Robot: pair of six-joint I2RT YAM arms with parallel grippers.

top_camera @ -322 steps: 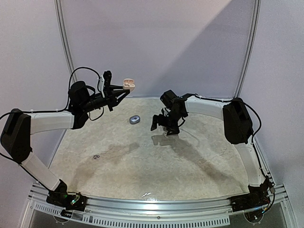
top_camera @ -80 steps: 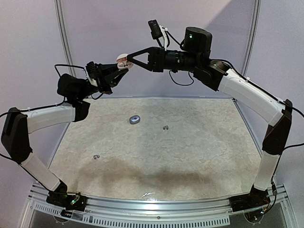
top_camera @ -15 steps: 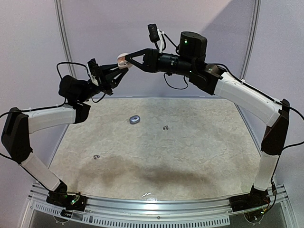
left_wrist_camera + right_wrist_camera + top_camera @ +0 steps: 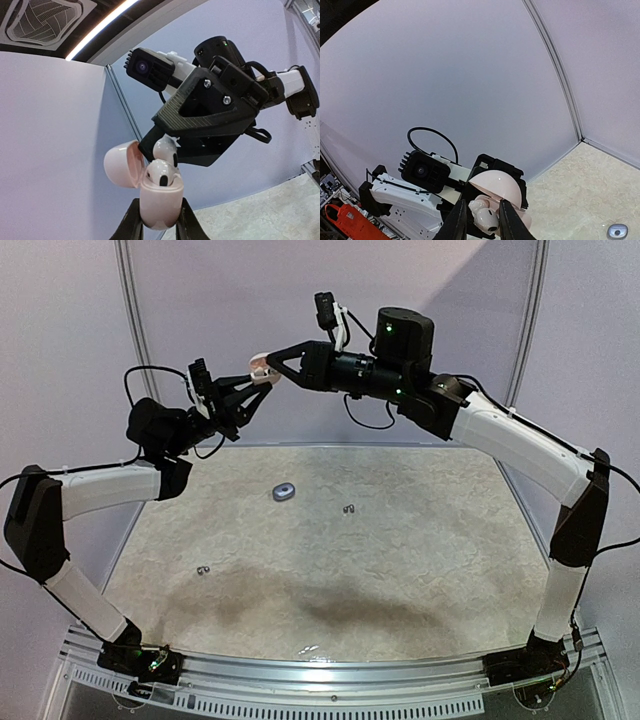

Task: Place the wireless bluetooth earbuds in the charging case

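Two arms are up, tips meeting in mid-air above the far-left part of the table. The left gripper clamps the pinkish-white charging case by its lower body, case upright, lid hinged open to one side. The seated earbud, whitish, sits down in the case. The right gripper points in tip-first from the opposite side, jaws pinched narrow on the second earbud, also whitish. It sits right at the case mouth, just behind and above the seated one, higher and not fully down. On the table, a small grey case lies closed near the far edge, left of centre. The first dark earbud lies near it, toward the middle. The other dark earbud lies near the left edge, well apart from both.
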